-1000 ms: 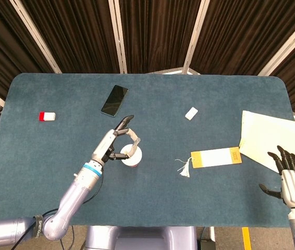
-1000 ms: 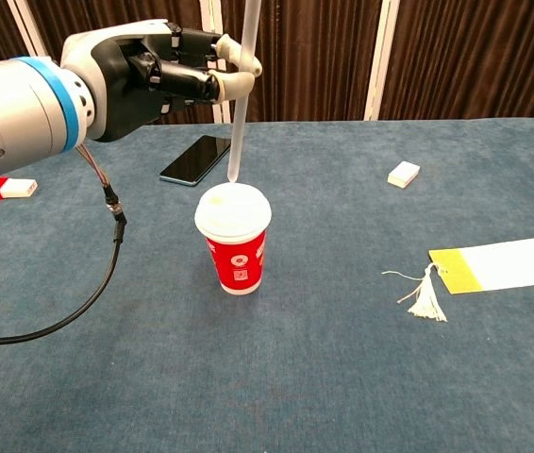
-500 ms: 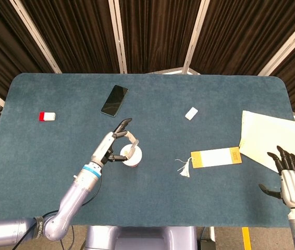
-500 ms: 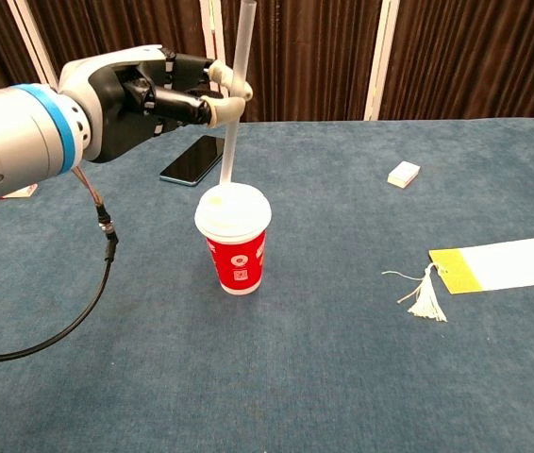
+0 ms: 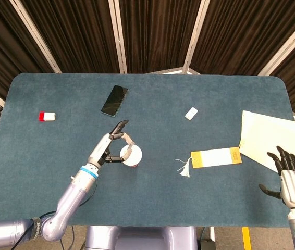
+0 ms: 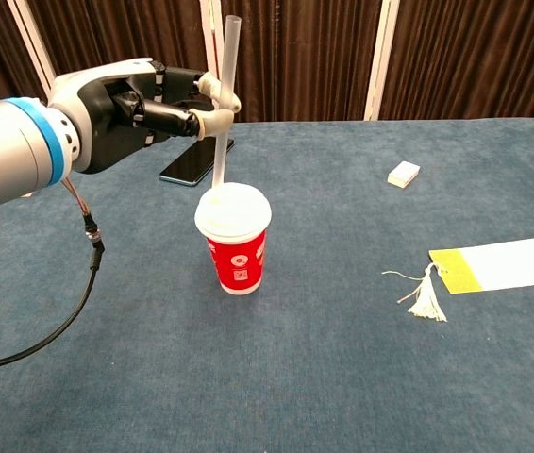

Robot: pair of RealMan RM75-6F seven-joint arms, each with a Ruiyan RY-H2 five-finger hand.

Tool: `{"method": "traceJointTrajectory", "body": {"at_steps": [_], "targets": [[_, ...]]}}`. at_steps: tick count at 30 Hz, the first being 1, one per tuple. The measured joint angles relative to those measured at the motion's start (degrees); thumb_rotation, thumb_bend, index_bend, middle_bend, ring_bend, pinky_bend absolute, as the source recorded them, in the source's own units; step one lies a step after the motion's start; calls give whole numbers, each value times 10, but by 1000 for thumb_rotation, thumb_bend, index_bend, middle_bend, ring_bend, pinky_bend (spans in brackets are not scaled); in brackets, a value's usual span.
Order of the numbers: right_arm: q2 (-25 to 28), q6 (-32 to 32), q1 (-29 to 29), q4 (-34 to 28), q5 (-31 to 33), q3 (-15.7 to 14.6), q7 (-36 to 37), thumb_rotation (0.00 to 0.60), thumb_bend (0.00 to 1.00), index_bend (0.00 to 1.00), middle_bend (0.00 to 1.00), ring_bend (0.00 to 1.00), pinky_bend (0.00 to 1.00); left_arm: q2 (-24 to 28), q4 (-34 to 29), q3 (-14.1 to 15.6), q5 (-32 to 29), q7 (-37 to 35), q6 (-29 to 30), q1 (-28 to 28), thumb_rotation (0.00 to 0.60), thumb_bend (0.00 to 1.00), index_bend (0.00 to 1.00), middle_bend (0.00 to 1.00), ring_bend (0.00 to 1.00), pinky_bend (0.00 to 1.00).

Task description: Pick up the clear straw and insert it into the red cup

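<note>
A red cup (image 6: 235,262) with a white lid (image 6: 233,209) stands upright near the table's middle, also visible as the red cup (image 5: 132,156) in the head view. My left hand (image 6: 144,104) pinches the clear straw (image 6: 223,104) just left of and above the cup. The straw stands nearly upright, leaning slightly, its lower end at the left part of the lid. The same left hand (image 5: 111,147) shows beside the cup from above. My right hand (image 5: 290,177) rests at the table's front right corner, fingers spread, holding nothing.
A black phone (image 5: 114,99) lies behind the cup. A red and white block (image 5: 47,116) sits far left, a small white box (image 5: 191,113) right of centre. A yellow-ended tag with a tassel (image 5: 215,157) and paper sheets (image 5: 272,138) lie to the right.
My left hand has drawn back to the left and lowered with the straw. The straw's lower end has come down onto the lid's left part.
</note>
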Motion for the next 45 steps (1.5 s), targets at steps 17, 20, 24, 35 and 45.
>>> {"method": "traceJointTrajectory", "body": {"at_steps": [17, 20, 24, 35, 45], "targets": [[0, 0, 0, -1, 1, 0, -1, 600, 138, 135, 0, 0, 0, -4, 16, 10, 0, -16, -6, 5, 600, 453, 543, 0, 0, 0], [0, 0, 0, -1, 2, 0, -1, 600, 139, 135, 0, 0, 0, -4, 18, 11, 5, -20, -6, 6, 600, 451, 538, 0, 0, 0], [0, 0, 0, -1, 1, 1, -2, 600, 138, 135, 0, 0, 0, -3, 20, 12, 11, -21, -4, 8, 600, 417, 401, 0, 0, 0], [0, -1, 0, -2, 3, 1, -3, 600, 138, 135, 0, 0, 0, -1, 28, 16, 15, -19, -5, 10, 600, 342, 293, 0, 0, 0], [1, -1, 0, -2, 4, 0, -4, 600, 138, 135, 0, 0, 0, 16, 24, 23, 45, 0, 10, 16, 600, 342, 294, 0, 0, 0]]}}
